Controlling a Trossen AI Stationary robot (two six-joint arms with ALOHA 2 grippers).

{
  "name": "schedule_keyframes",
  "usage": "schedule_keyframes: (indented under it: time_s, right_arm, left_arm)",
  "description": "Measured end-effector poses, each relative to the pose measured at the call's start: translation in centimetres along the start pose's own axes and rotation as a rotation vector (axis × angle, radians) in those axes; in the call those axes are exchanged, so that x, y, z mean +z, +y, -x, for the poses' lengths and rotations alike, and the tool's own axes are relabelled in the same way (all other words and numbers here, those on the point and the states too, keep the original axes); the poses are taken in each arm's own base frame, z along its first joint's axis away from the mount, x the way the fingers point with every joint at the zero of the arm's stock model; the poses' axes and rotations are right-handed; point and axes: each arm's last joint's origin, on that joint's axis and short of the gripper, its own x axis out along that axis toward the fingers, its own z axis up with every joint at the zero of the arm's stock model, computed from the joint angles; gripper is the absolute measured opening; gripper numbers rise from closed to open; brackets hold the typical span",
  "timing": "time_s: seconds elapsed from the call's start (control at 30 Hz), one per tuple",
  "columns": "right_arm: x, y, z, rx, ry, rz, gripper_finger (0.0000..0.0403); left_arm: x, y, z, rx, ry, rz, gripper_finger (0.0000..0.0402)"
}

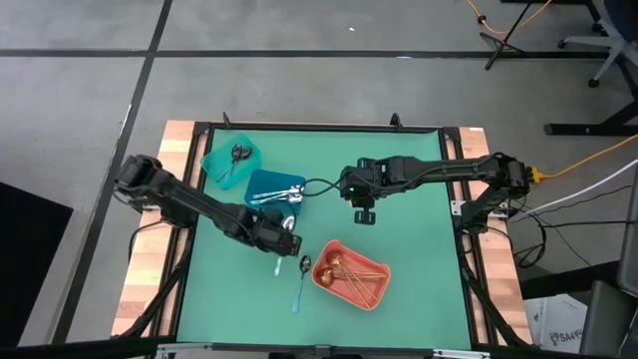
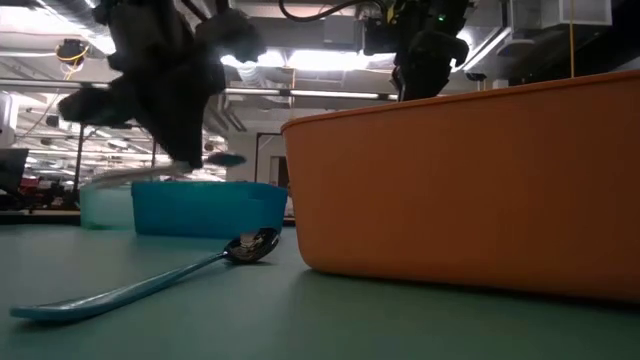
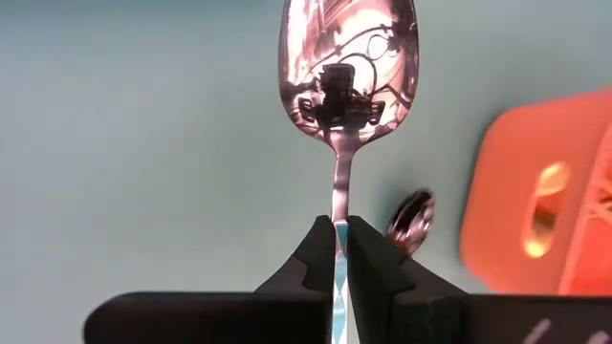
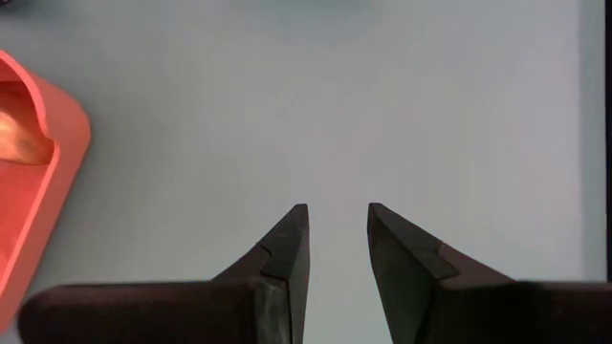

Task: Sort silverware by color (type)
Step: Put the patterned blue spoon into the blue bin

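A blue-handled spoon (image 3: 341,86) is clamped at the handle by the left gripper (image 3: 341,250), lifted just above the mat near the blue bin (image 1: 261,183). It is best carried level and released low over that bin. The right gripper (image 4: 338,239) hangs empty, fingers apart. Another spoon (image 1: 302,280) lies beside the coral bin (image 1: 375,293).

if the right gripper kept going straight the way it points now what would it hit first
Probably just the bare green mat. The right gripper is open, pointing down at it, with nothing between; the coral bin sits off to one side.
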Motion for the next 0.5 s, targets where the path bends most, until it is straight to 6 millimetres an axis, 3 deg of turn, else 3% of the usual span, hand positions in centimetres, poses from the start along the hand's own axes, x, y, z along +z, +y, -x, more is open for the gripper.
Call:
schedule_keyframes:
  time_s: [0.33,0.5]
  right_arm:
    - [0.2,0.0,0.0,-0.001,-0.017,-0.003,0.0097]
    - [0.2,0.0,0.0,-0.001,-0.017,-0.003,0.0097]
  left_arm:
    - [3.3,0.5,3.5,-0.063,-0.157,-0.075,0.0008]
    - [4.7,0.7,4.1,-0.061,-0.206,-0.130,0.0008]
